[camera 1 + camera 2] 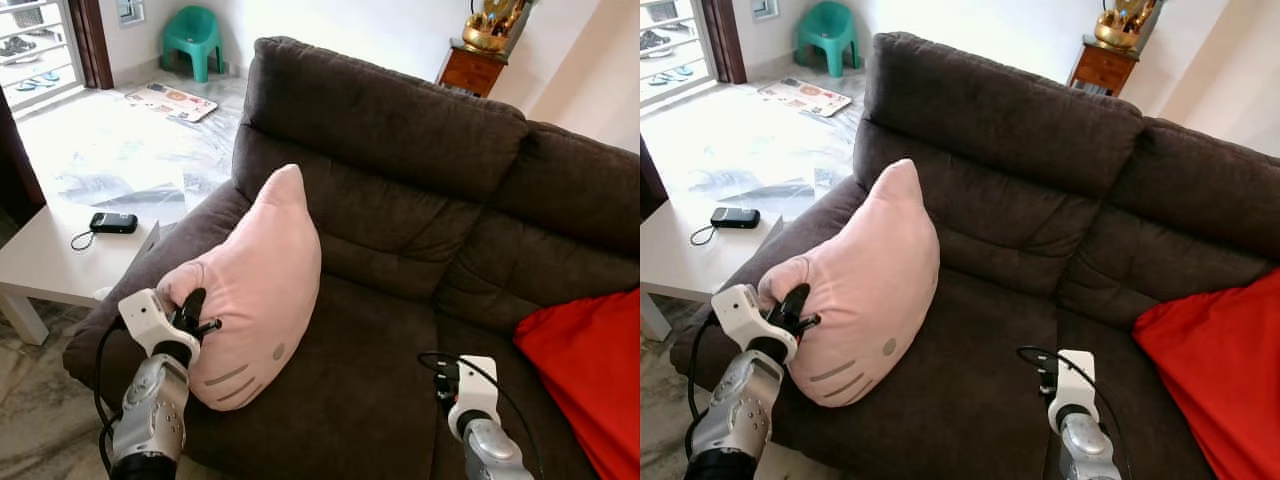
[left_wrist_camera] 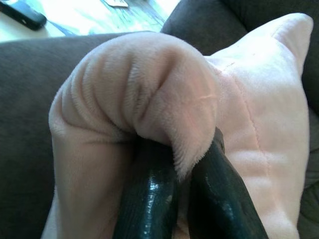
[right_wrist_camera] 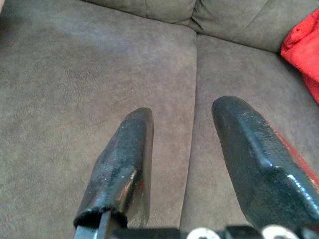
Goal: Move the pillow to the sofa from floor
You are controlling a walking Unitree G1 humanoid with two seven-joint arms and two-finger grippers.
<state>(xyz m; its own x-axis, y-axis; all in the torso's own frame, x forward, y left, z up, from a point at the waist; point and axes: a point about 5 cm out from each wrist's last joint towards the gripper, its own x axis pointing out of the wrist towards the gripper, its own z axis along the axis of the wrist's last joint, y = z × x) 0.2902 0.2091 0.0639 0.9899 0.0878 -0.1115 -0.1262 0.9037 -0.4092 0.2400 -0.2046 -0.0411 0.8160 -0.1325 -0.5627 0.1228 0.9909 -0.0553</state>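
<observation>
While the left pincer (image 1: 196, 312) pinches a bunched fold at the edge of the pink pillow (image 1: 258, 285), the pillow stands tilted on the sofa (image 1: 400, 180), its lower edge on the left seat cushion, its pointed corner leaning toward the backrest. Left wrist view: both black fingers (image 2: 149, 199) clamped tight on plush fabric.

Step in hand, as I judge it: placement. Pillow is off the floor and over the seat; release not yet done. Next move calls for settling the pillow so it rests stably against the backrest or arm, then spreading the fingers and drawing the arm back without dragging the fabric along.

Right pincer (image 3: 182, 164) hovers over bare seat cushion near the seam, fingers apart, holding nothing. The right arm is low in front of the middle seat.

Around: red cushion (image 1: 590, 370) on the far right seat, well apart from the pillow. White low surface (image 1: 50, 255) beside the sofa arm, carrying a dark phone-like device (image 1: 112, 222) with a cord. Green plastic chair (image 1: 194, 38) across the room.

Obstructions: none on the left seat. Risk is the pillow toppling forward off the seat edge.
</observation>
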